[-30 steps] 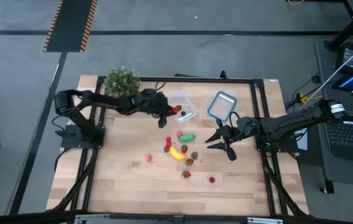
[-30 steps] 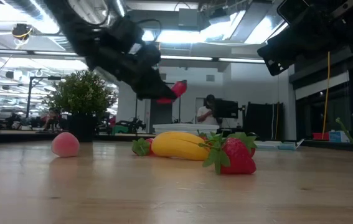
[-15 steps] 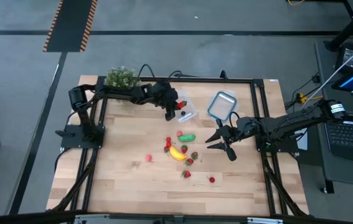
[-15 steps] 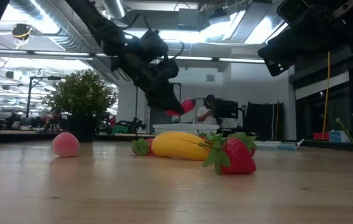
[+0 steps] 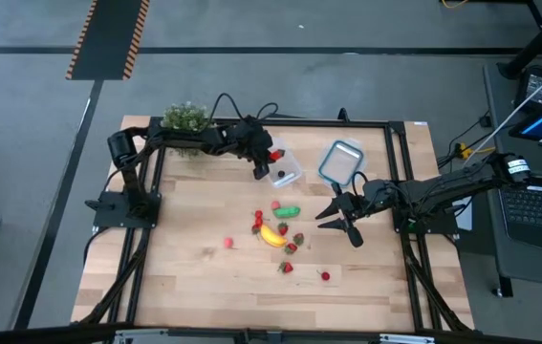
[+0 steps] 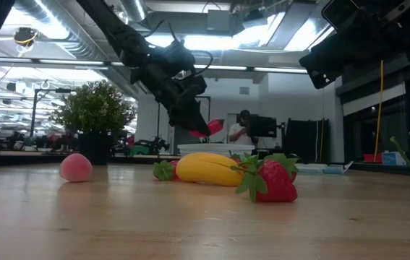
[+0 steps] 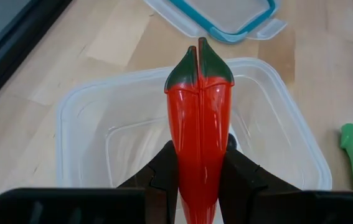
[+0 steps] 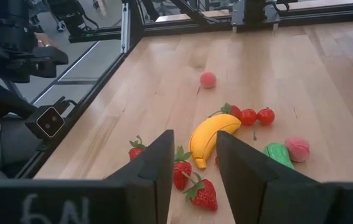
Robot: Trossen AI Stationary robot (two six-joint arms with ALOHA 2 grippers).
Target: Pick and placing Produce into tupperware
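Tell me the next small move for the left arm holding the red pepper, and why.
Probably lower a little and open the fingers. The left gripper is shut on the red pepper, which hangs directly above the clear container, apparently not yet inside it. The right gripper waits by the loose produce.

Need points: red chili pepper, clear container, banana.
red chili pepper (image 7: 199, 130), left wrist view, middle of its red body.
clear container (image 7: 76, 118), left wrist view, bare part of its rim.
banana (image 8: 208, 141), right wrist view, middle of its yellow curve.
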